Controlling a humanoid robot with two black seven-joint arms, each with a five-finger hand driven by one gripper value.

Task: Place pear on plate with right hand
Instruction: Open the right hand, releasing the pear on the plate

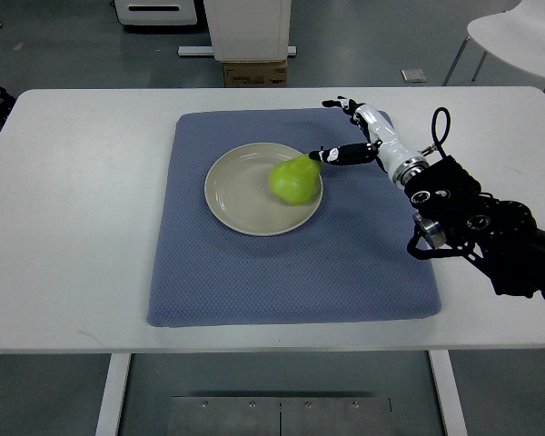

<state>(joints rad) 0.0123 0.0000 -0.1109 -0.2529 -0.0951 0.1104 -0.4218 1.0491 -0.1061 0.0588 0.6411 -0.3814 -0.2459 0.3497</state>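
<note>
From the top view, the right hand reaches in from the right edge on a black forearm with a white wrist section, and sits over the upper right part of the blue mat. Its fingers are spread and hold nothing: several point up and away at the far side of the hand, while one dark-tipped finger stretches out to the hand's left toward the pear. That fingertip lies right at the pear's narrow stem end; whether it touches the fruit cannot be told.

The pear, green, rests on the plate, just to the left of and slightly nearer than the hand, lying on the plate's right side close to the rim. The round beige plate stands on the mat, left of the hand. The mat lies on the white table, which extends well beyond the hand to the left and toward the near side.
</note>
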